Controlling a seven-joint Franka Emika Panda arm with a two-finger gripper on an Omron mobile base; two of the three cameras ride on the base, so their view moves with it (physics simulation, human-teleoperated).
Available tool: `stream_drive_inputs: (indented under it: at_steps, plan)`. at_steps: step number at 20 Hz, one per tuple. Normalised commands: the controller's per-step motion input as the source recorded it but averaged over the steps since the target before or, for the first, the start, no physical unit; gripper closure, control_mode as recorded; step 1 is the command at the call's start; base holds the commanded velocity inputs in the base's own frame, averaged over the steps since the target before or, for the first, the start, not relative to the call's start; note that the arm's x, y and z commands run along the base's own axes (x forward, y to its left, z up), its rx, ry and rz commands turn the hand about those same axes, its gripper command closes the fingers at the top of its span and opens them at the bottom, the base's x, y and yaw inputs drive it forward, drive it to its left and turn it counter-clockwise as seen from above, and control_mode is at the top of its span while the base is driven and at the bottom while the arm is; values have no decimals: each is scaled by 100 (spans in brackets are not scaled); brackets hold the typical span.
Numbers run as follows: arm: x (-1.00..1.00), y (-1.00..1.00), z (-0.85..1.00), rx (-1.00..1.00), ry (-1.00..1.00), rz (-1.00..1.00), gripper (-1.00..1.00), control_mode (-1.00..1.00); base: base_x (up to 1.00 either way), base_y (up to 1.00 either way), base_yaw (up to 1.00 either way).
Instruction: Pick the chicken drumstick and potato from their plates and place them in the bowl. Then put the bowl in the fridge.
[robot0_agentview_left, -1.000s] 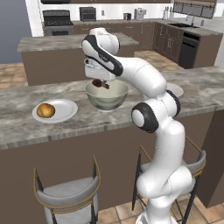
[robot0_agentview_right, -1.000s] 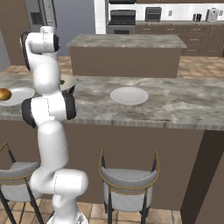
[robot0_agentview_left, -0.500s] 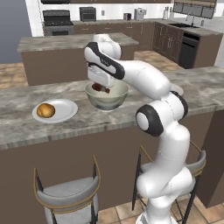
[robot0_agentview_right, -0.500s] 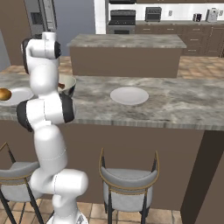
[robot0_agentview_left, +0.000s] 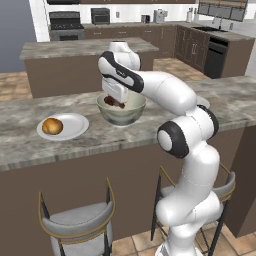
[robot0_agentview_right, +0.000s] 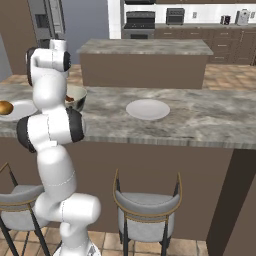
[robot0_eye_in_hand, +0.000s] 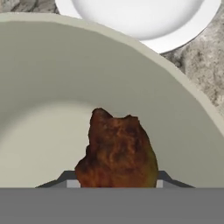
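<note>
Two fingers (robot0_eye_in_hand: 114, 183) clamp the chicken drumstick (robot0_eye_in_hand: 117, 151) inside the bowl (robot0_agentview_left: 121, 108); potato (robot0_agentview_left: 52, 126) sits on its plate (robot0_agentview_left: 75, 125); bench (robot0_agentview_left: 30, 145).

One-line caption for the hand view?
Fingers holding the chicken drumstick inside the bowl, part of the potato's plate beyond.
</note>
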Motion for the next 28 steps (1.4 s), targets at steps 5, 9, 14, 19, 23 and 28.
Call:
stream_drive_inputs:
  at_steps: [5,9,14,19,23,28]
  plan:
    - [12,3,-13,0,-4,-9,100,-100,0,0,0]
    - [-1,0,-12,0,-1,-5,100,-100,0,0,0]
    - [-12,1,-8,0,0,-4,-100,-100,0,0,0]
    - [-23,2,1,0,0,-3,-100,-100,0,0,0]
    - [-20,0,0,0,0,-5,-100,-100,0,0,0]
    - [-22,0,6,0,0,-7,-100,-100,0,0,0]
